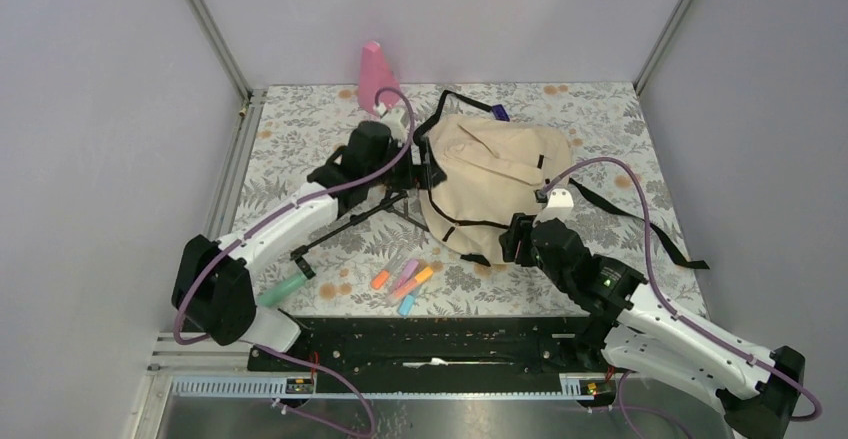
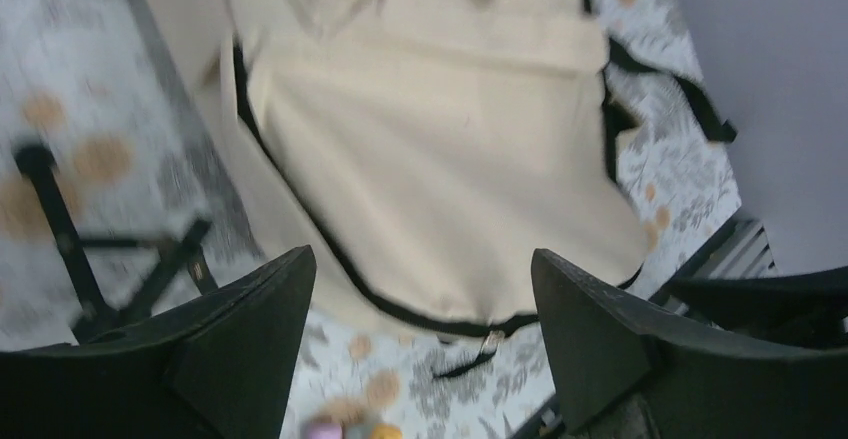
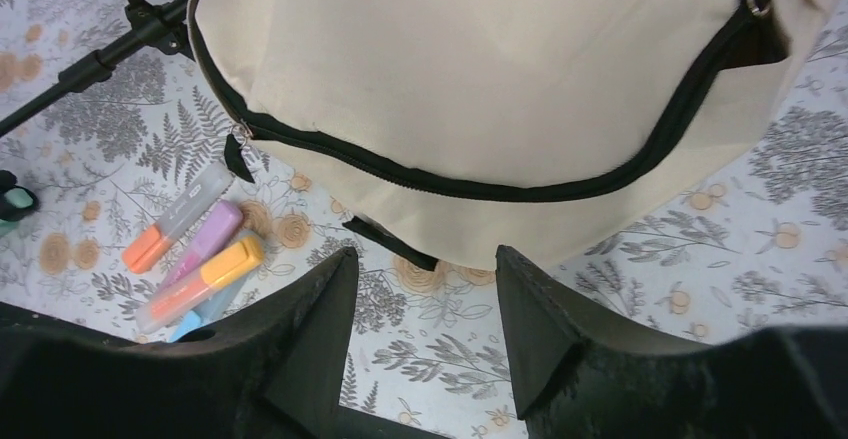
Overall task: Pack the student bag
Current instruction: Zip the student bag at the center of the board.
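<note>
Jaws on the left gripper (image 2: 420, 269) and right gripper (image 3: 425, 259) are standing apart, empty, flanking the student bag (image 1: 495, 184) lying mid-table (seemingly zipped), likely readying to open it for the highlighters (image 3: 200, 254)

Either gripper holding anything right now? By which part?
Nothing is held. The left gripper and the right gripper both have their fingers apart, and the student bag lies free beyond their tips.

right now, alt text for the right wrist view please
A beige student bag with black zipper trim lies on the floral table just beyond the open right fingers. Four highlighters lie at lower left.
</note>
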